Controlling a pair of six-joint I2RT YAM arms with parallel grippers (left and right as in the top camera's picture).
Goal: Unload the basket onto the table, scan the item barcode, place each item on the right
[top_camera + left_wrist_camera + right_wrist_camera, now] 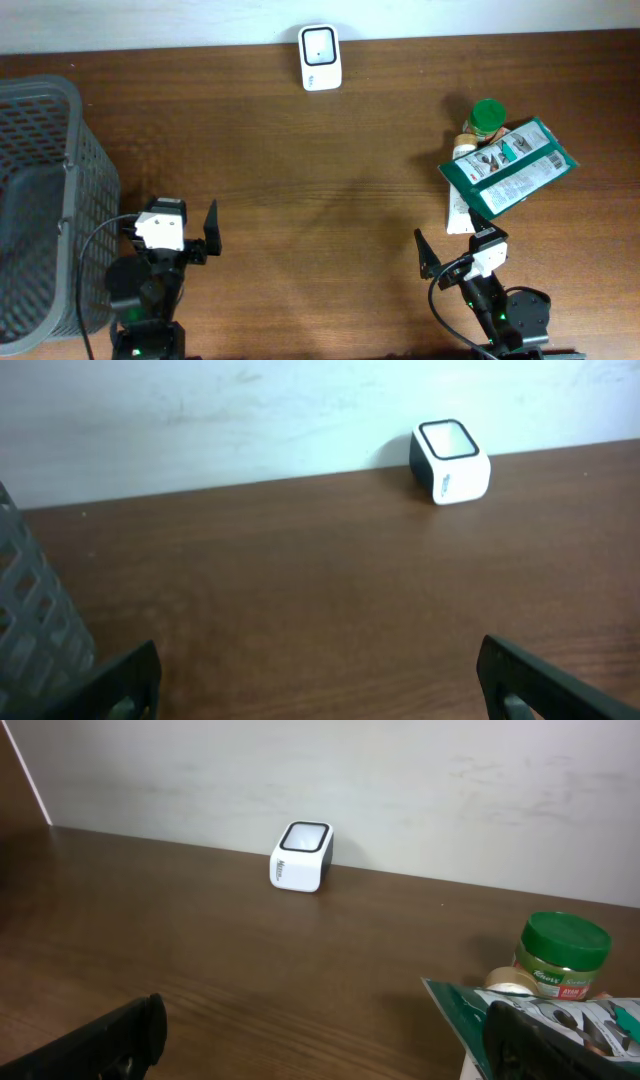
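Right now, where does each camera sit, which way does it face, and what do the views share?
Overhead: above the table, looking straight down at basket, scanner, jar, packet; left tool and right tool show, open.
Left wrist: low behind its tool, facing the wall; sees basket, scanner; own fingers in the bottom corners.
Right wrist: likewise; sees scanner, jar, packet; own fingers below.
Shared: all three see the scanner.

legible text: none | jar [562, 960] label: blurred | green packet [510, 165] print: too small
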